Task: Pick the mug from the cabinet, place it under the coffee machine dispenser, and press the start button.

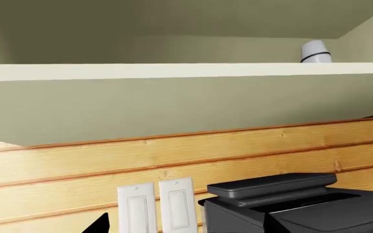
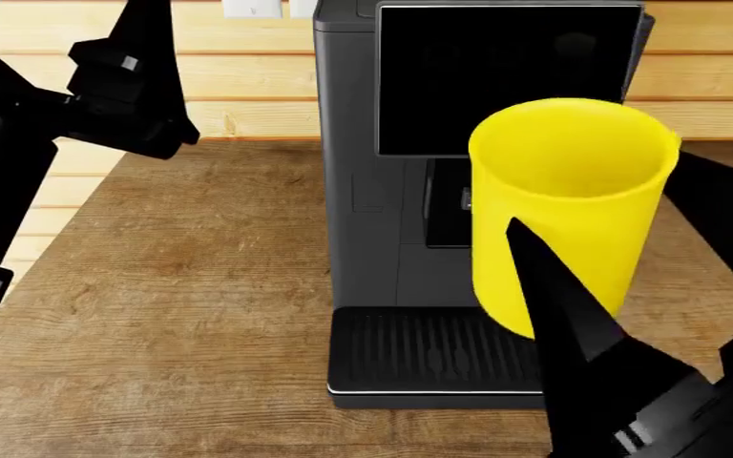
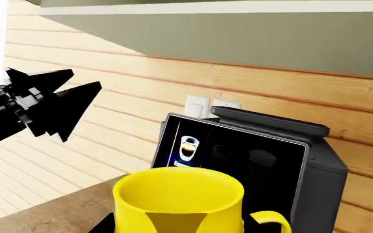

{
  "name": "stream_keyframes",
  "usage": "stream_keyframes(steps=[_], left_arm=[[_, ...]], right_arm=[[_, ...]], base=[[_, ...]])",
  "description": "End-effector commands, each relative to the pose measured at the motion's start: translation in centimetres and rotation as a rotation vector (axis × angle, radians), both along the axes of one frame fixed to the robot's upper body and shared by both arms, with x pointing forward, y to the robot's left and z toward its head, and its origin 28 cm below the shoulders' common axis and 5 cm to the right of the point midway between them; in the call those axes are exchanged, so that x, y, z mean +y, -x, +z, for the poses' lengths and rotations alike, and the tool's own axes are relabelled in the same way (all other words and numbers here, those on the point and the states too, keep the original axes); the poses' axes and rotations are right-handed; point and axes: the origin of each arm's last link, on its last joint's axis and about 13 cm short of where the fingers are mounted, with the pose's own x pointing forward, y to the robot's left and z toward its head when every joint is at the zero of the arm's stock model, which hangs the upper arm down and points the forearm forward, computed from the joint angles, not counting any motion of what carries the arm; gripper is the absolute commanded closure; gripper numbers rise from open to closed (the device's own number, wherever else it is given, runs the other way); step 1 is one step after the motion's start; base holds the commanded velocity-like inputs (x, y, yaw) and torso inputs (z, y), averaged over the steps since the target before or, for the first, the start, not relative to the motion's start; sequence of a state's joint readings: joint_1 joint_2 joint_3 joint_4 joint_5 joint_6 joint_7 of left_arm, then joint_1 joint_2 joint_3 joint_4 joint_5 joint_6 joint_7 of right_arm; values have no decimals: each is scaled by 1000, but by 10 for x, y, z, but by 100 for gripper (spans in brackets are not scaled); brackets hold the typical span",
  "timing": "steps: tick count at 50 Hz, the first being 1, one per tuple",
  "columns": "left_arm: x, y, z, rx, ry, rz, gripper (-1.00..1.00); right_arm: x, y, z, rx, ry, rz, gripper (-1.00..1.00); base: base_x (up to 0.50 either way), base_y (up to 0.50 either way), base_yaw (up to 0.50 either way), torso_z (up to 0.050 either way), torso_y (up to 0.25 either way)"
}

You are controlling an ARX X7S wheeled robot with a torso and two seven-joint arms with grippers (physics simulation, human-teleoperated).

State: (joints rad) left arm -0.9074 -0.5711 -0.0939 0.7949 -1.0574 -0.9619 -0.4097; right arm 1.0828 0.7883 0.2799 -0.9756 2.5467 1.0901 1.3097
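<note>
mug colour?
Bright yellow all over, the mug held in the right gripper; clearest in the head view.

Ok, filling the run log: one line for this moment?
phase: carry | right gripper: holding mug | mug: above drip tray, off it | left gripper: raised, holding nothing

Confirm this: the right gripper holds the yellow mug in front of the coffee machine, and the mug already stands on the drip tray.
Not quite. The right gripper does hold the yellow mug in front of the coffee machine, but the head view shows the mug in the air above the drip tray, not standing on it.
</note>
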Motion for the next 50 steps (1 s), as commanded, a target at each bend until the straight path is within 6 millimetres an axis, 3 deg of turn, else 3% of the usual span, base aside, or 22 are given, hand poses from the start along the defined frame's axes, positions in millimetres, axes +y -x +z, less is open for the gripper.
stream_keyframes(steps=[1, 19, 27, 38, 50], left_arm=[[1, 1, -1, 0, -1, 7, -100], [3, 2, -4, 29, 25, -6, -100], [3, 3, -6, 28, 22, 0, -100], [4, 3, -7, 25, 17, 7, -100], [4, 4, -7, 21, 18, 6, -100]], right_arm=[[6, 5, -35, -26, -8, -26, 100], [20, -5, -73, 33, -40, -53, 100], [22, -4, -76, 40, -82, -117, 100], [10, 5, -80, 49, -113, -170, 100], [18, -2, -77, 39, -91, -137, 100]], base=[[0, 0, 0, 0, 0], [0, 0, 0, 0, 0], [0, 0, 0, 0, 0], [0, 0, 0, 0, 0], [0, 0, 0, 0, 0]])
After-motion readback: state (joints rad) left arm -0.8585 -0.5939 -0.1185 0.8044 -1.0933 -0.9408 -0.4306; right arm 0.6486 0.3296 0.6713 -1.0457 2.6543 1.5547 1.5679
